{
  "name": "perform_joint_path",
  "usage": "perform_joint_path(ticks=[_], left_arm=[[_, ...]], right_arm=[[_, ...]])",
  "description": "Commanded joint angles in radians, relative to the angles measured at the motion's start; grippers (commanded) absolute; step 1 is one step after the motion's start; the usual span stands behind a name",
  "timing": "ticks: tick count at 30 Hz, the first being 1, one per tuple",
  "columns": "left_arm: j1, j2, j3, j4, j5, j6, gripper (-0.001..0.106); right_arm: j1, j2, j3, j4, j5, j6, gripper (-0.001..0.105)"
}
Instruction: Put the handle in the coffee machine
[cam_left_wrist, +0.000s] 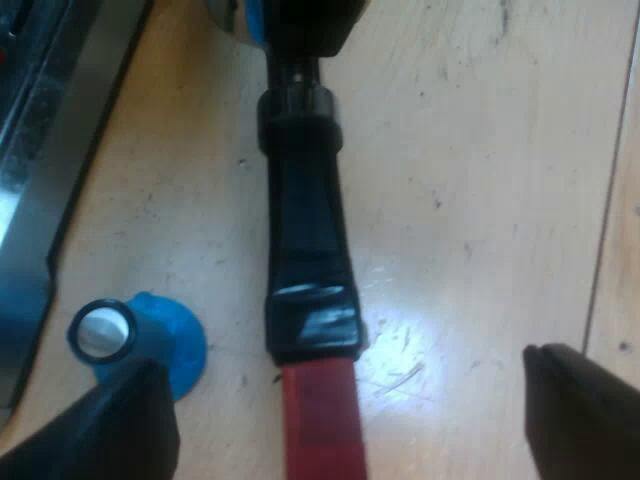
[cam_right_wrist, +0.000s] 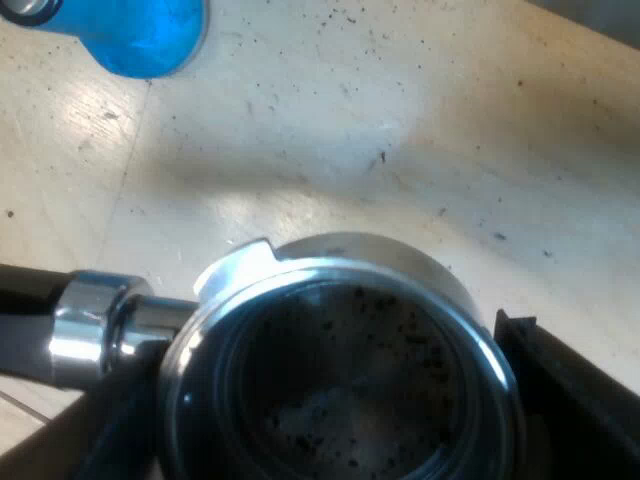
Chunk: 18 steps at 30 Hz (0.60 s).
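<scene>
The metal holder (cam_left_wrist: 305, 250) lay on the pale wooden bench (cam_left_wrist: 480, 200). Its red handle end sat between the jaws of our left gripper (cam_left_wrist: 340, 365), which stood wide apart and touched nothing. Its basket (cam_right_wrist: 340, 390), flecked inside with dark grounds, sat at our right gripper (cam_right_wrist: 320, 370); we could not tell whether that one gripped it. A blue tamper (cam_left_wrist: 165, 340) stood near the handle, beside the espresso machine (cam_left_wrist: 40, 150).

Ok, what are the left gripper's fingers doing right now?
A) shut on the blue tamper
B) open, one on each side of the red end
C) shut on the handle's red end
B: the left gripper is open, its fingers apart, with table showing between each and the handle's red end.
</scene>
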Motion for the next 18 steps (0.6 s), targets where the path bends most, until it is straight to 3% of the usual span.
perform_joint_path(ticks=[1, 18], left_arm=[[-0.004, -0.001, -0.001, -0.002, -0.024, 0.021, 0.073], [-0.004, -0.001, 0.180, -0.249, -0.007, 0.039, 0.073]], right_arm=[[-0.002, -0.027, -0.010, 0.006, -0.008, 0.003, 0.000], [-0.002, -0.070, -0.014, 0.032, -0.014, 0.048, 0.000]])
